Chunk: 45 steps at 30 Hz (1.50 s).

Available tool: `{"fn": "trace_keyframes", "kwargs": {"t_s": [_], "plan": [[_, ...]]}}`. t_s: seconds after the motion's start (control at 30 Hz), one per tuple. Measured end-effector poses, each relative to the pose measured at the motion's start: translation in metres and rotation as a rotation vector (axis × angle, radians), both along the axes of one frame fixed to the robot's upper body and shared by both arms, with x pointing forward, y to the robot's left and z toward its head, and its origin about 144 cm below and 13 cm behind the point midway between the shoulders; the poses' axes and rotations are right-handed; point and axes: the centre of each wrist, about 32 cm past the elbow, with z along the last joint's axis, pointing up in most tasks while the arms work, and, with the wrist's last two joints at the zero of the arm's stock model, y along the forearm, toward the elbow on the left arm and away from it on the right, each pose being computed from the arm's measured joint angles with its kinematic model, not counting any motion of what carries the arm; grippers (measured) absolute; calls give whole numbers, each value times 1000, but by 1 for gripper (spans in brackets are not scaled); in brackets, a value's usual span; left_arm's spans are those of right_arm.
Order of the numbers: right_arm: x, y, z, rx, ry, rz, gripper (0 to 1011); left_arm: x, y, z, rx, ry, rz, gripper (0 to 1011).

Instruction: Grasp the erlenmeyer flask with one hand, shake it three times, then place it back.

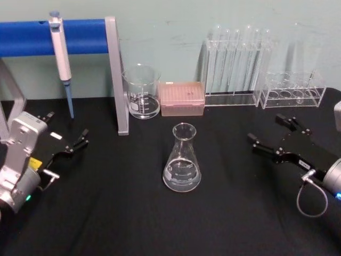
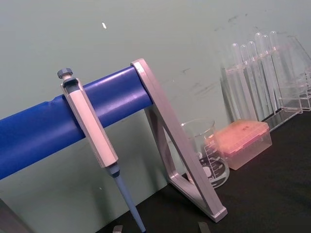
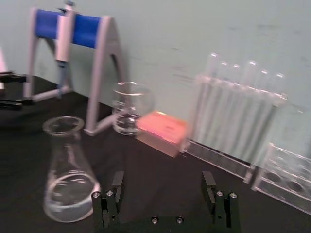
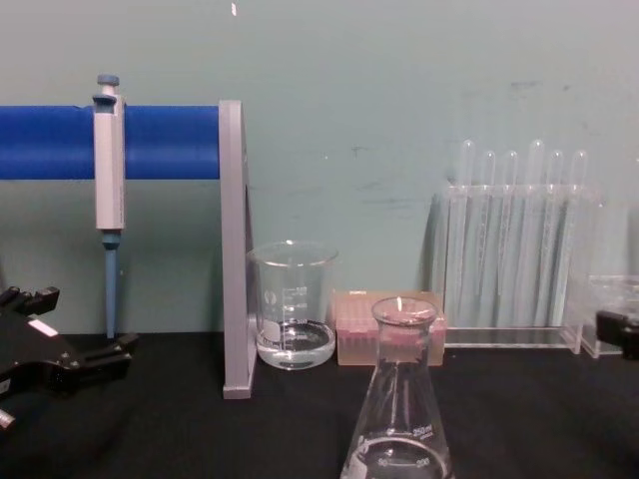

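The erlenmeyer flask (image 1: pixel 182 160) stands upright at the middle of the black table, clear glass with a little liquid in its base. It also shows in the chest view (image 4: pixel 399 419) and the right wrist view (image 3: pixel 68 174). My right gripper (image 1: pixel 265 128) hovers open to the flask's right, well apart from it, and its two fingers (image 3: pixel 118 183) hold nothing. My left gripper (image 1: pixel 74 143) rests open at the table's left side, far from the flask, with nothing in it.
A glass beaker (image 1: pixel 142 92) and a pink tip box (image 1: pixel 182 98) stand behind the flask. A blue-barred pipette stand (image 1: pixel 116 74) with a hanging pipette (image 1: pixel 62 58) is at the back left. Test tube racks (image 1: pixel 237 69) line the back right.
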Motion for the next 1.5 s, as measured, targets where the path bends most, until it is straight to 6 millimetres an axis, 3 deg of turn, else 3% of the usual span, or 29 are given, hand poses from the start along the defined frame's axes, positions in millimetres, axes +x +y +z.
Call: {"fn": "trace_keyframes", "kwargs": {"t_s": [0.63, 1.5], "plan": [[17, 17, 0, 18, 15, 303, 1000, 0, 0, 0, 0, 0, 0, 1001], [55, 42, -15, 36, 62, 443, 1000, 0, 0, 0, 0, 0, 0, 1001]]}}
